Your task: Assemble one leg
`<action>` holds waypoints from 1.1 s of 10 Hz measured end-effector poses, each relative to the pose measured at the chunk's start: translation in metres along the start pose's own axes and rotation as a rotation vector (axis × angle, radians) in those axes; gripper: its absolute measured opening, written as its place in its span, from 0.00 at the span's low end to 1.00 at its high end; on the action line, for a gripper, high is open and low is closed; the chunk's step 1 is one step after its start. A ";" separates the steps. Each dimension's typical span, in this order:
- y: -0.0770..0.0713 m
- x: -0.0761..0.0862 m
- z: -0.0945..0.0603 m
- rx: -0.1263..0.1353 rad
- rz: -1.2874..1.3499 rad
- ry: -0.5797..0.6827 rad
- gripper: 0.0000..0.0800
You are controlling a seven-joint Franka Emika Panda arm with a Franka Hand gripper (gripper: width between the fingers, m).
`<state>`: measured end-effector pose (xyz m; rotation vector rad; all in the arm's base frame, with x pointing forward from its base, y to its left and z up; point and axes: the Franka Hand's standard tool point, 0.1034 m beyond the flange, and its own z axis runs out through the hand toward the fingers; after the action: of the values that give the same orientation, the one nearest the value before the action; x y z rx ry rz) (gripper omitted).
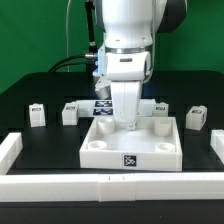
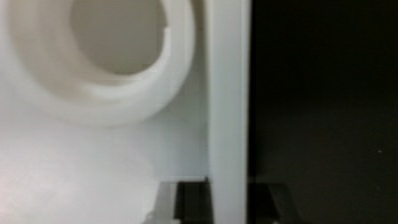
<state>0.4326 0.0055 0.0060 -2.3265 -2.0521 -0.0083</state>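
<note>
The large white square panel lies in the middle of the table with round corner sockets. My gripper stands at its back wall, between the two rear sockets. In the wrist view the gripper has the panel's thin rim between its dark fingers, which touch it on both sides. One round socket shows beside the rim. Small white legs with tags stand apart from the panel: two at the exterior view's left and one at its right.
Long white rim bars run along the front, the left and the right. The marker board lies behind the panel, partly hidden by the arm. Another small white block sits behind the panel's right corner.
</note>
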 end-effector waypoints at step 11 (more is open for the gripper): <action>0.042 0.060 0.001 -0.017 -0.043 0.030 0.19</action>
<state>0.4821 0.0597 0.0060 -2.2765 -2.0961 -0.0611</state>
